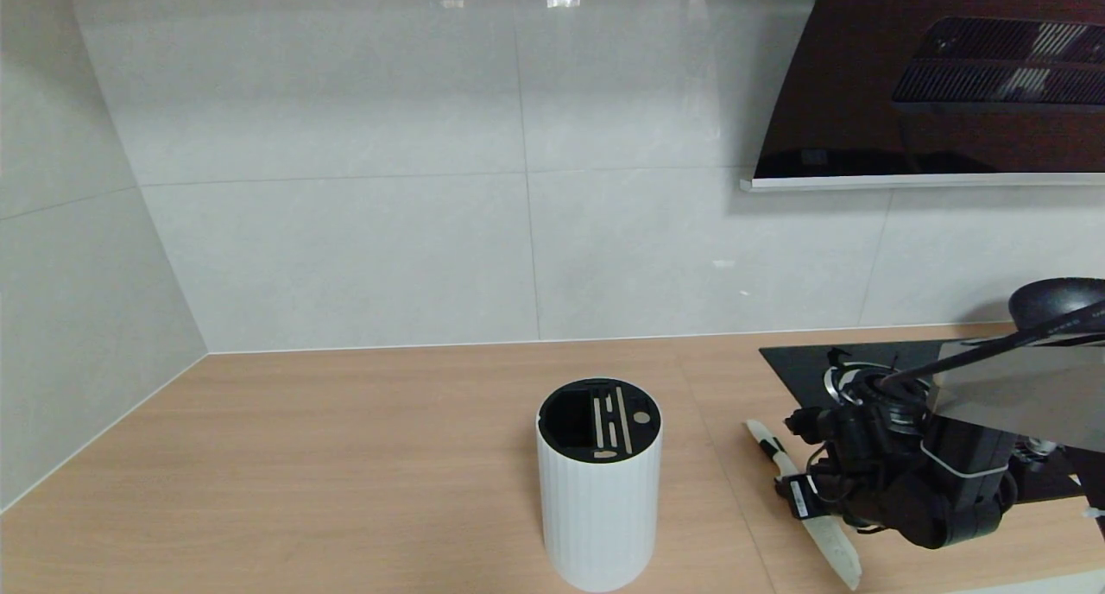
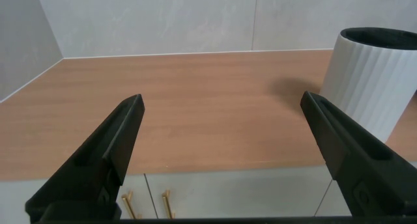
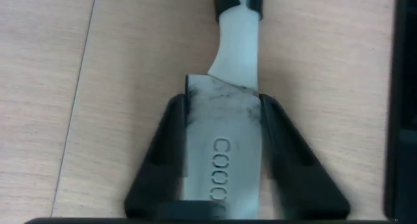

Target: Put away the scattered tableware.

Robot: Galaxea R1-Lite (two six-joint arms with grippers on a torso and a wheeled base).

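**Ceramic knife lies flat on the worktop, blade between the right pincer's fingers**

Ceramic knife (image 1: 830, 542) rests on the wooden worktop (image 1: 363, 456), to the right of the white ribbed knife holder (image 1: 598, 490) and just in front of the black glass hob (image 1: 803, 365). Its white tip points toward the near edge. The middle of the knife is hidden under the right pincer (image 1: 811, 486), so only the two ends can be made out from the head camera.

In the right wrist view the pale blade (image 3: 225, 139) fills the gap between the two black fingers (image 3: 169, 159). The right pincer (image 3: 225, 103) is drawn narrow, meeting both edges of the blade. The handle end is cut off by the frame, and the worktop (image 3: 52, 68) shows on either side.

The holder stands upright, well clear of the knife. Its black top has slots and a larger opening, and what is inside is too dark to tell.

The left pincer (image 2: 221, 103) hangs spread wide and holds nothing, in front of the worktop (image 2: 208, 107) edge. The holder (image 2: 368, 74) is partly cut off at one side, and brass-coloured cabinet handles (image 2: 166, 204) show below.

A dark rounded utensil (image 1: 1049, 305) sits over the hob, its shape hard to read. A range hood (image 1: 932, 85) hangs above.
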